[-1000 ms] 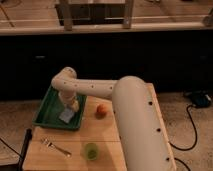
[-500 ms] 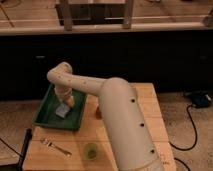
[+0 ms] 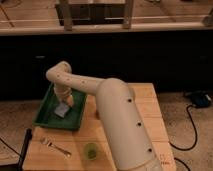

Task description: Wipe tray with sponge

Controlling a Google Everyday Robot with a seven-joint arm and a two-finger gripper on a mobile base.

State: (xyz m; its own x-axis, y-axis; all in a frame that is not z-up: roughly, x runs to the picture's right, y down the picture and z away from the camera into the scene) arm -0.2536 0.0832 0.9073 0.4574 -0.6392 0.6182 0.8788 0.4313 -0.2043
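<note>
The dark green tray lies on the left part of the wooden table. The pale blue-white sponge lies inside it, near the middle. My gripper points down onto the sponge's far right edge and touches it from above. My thick white arm reaches in from the lower right and bends over the tray's far end.
A small green cup stands near the table's front edge. A metal fork lies front left. A dark bar runs along the table's left edge. A dark counter wall stands behind the table. Cables lie on the floor at right.
The gripper and sponge have slid a little left and toward the tray's far side. The arm has swung across the table and now covers the orange fruit.
</note>
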